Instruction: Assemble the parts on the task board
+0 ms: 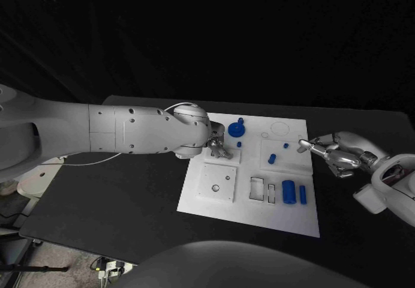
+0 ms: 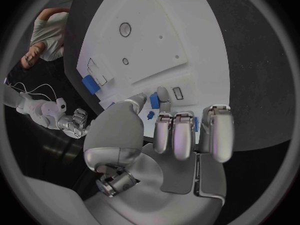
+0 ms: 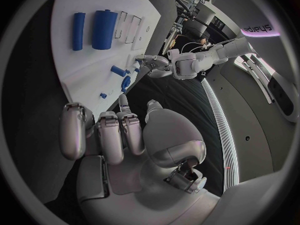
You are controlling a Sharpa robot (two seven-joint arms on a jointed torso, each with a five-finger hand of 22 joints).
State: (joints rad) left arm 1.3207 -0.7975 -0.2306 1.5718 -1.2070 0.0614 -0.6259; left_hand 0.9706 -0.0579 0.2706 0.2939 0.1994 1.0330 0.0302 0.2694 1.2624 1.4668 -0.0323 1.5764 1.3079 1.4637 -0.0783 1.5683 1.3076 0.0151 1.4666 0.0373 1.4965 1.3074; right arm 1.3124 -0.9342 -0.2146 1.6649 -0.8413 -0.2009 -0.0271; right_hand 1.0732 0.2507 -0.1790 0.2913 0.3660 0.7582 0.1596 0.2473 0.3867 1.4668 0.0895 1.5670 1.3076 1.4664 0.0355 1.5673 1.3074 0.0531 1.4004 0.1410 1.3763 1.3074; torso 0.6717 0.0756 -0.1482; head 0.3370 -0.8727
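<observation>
The white task board [image 1: 250, 210] lies in the middle of the table. On it are a blue round knob [image 1: 236, 129], a small blue peg [image 1: 271, 159], two tiny blue pieces [image 1: 285, 145] and two blue cylinders [image 1: 288, 192] near the front right. My left hand [image 1: 216, 147] hovers over the board's far left part. In its wrist view the thumb and a finger pinch a small blue part [image 2: 154, 101]. My right hand [image 1: 333, 153] is at the board's right edge with its fingers apart, holding nothing. The right wrist view shows the cylinders [image 3: 104, 29] and the left hand [image 3: 156, 64].
A square plate with holes [image 1: 218, 182] and narrow rectangular slots [image 1: 258, 187] sit in the board's near half. A round recess [image 1: 280, 127] lies at the far right corner. Black table [image 1: 113, 204] surrounds the board.
</observation>
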